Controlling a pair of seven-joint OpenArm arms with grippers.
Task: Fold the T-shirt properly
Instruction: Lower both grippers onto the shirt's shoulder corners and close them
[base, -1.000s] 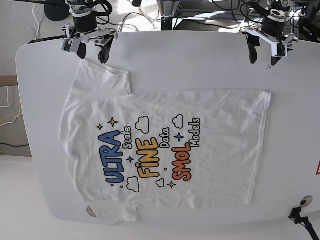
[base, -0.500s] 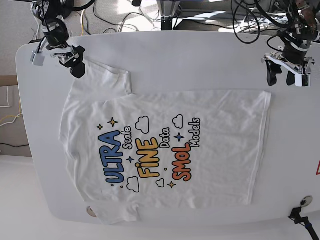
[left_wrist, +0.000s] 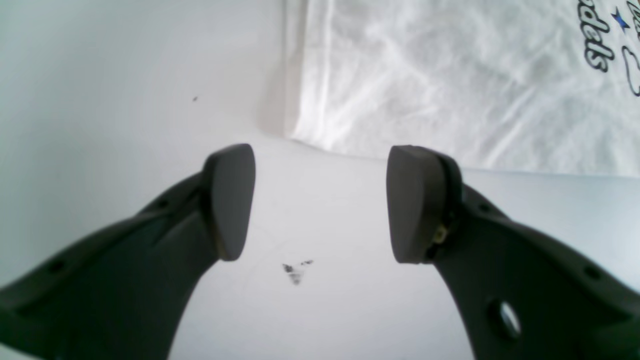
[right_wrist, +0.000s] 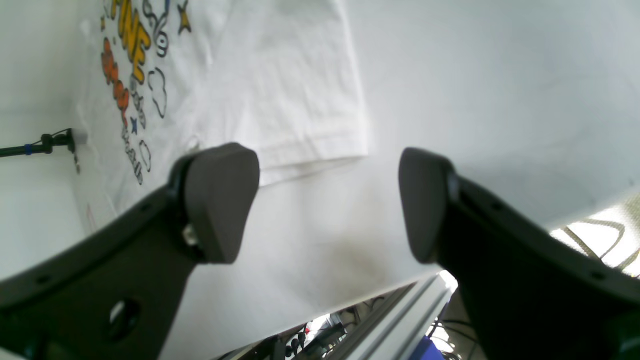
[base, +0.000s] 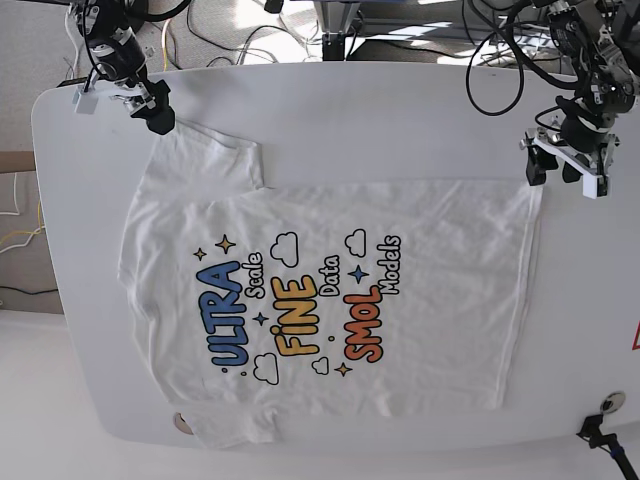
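Lying flat, print up, unmoved on the white surface (base: 400, 120): the T-shirt (base: 330, 300). Having descended since before, hovering by the hem corner, fingers apart, empty: left end effector (base: 560, 172). Reaching the sleeve, likewise apart, empty: right end effector (base: 150, 105).

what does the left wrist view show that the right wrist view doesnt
Only the left wrist view shows the T-shirt's hem corner just ahead of the open left claw, the end of the word "Models", and a dark smudge on the table.

Only the right wrist view shows a sleeve ahead of the open right claw, the yellow and orange lettering, and the table's edge with cables below it.

Both show white table, wrinkled white shirt fabric, and open dark claw fingers holding nothing.
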